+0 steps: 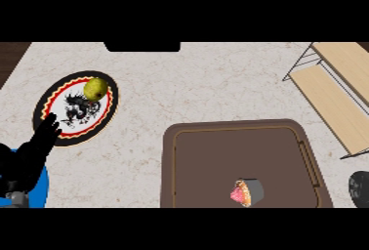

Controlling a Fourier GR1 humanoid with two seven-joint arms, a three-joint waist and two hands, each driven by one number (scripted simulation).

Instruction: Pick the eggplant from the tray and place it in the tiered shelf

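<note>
On the dark brown tray [231, 156], a rounded rectangle with a raised rim and a thin paler line running inside that rim, lies one small item [246, 192] near the lower edge, right of the middle. It is glossy pink on its left side, with a grey-brown wall cupping it on the right. It reads more like a little cup tipped on its side than a long purple fruit, and I cannot tell whether it is the eggplant. The tiered shelf [338, 93] stands at the upper right, well apart from the item: flat boards of pale wood on a thin dark wire frame. The counter [202, 83] is a cream, faintly veined stone. At the left sits a round plate [72, 141] with a black rim, a red and cream band and a white centre bearing an inky black figure; a dull yellow-green fruit [95, 88] rests near its upper edge. The left hand [32, 151] is black, its fingers straight and spread, holding nothing, their tips over the plate's lower left rim. A dark rounded shape at the right edge, probably the right hand [359, 188], shows too little to tell its state.
</note>
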